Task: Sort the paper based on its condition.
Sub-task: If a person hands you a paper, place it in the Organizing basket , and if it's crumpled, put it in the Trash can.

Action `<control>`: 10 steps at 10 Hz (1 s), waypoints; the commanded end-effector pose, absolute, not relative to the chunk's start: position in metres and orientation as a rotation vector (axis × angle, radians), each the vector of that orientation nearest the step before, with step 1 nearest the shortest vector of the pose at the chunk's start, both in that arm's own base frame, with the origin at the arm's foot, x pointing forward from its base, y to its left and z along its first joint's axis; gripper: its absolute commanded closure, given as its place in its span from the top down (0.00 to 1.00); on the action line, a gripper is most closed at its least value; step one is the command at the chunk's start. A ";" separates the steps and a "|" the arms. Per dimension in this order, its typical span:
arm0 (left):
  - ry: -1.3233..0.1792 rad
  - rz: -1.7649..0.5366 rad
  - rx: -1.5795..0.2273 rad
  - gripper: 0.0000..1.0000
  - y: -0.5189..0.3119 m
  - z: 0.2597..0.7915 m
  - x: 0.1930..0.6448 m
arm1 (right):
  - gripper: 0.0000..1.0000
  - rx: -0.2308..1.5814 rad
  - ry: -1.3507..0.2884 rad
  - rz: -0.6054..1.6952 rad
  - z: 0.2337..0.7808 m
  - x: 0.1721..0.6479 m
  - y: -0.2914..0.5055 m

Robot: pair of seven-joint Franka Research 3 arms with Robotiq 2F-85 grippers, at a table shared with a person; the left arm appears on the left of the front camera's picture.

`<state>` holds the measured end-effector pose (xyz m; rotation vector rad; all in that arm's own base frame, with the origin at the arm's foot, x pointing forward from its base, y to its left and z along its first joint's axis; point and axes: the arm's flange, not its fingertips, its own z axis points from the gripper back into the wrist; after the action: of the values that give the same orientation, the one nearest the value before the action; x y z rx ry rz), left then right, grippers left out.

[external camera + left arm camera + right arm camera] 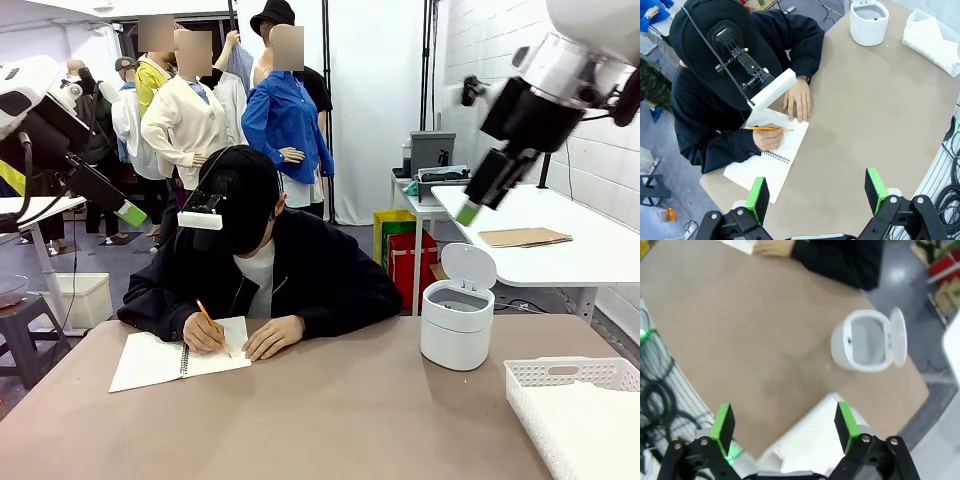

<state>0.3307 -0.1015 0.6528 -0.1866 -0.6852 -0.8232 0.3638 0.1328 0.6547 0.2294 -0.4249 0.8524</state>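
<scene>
A person sits at the far side of the table [330, 420], writing with a pencil [207, 318] on the open page of a spiral notebook [150, 360]. The other hand [797, 100] rests on the page. White paper [930, 37] lies in the white basket [915, 17] at the right front. My left gripper [130, 213] hangs high at the left, open and holding nothing; the left wrist view shows it [816, 194] above the notebook [775, 160]. My right gripper [467, 213] is raised at the right, open with nothing in it, above the basket [805, 432].
A white round bin [456, 325] with its lid up stands right of the middle, also seen from above as the bin [865, 342]. The basket [570, 375] sits at the table's right front corner. Behind stands a white side table [560, 250] with a brown cardboard sheet [524, 237].
</scene>
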 end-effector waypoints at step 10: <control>-0.682 -0.808 -0.180 1.00 -0.103 0.653 0.330 | 1.00 0.473 -0.742 0.909 0.670 0.373 0.195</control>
<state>0.3307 -0.1015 0.6528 -0.1866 -0.6853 -0.8231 0.3717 0.1967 0.6817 0.4382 -0.7062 0.8809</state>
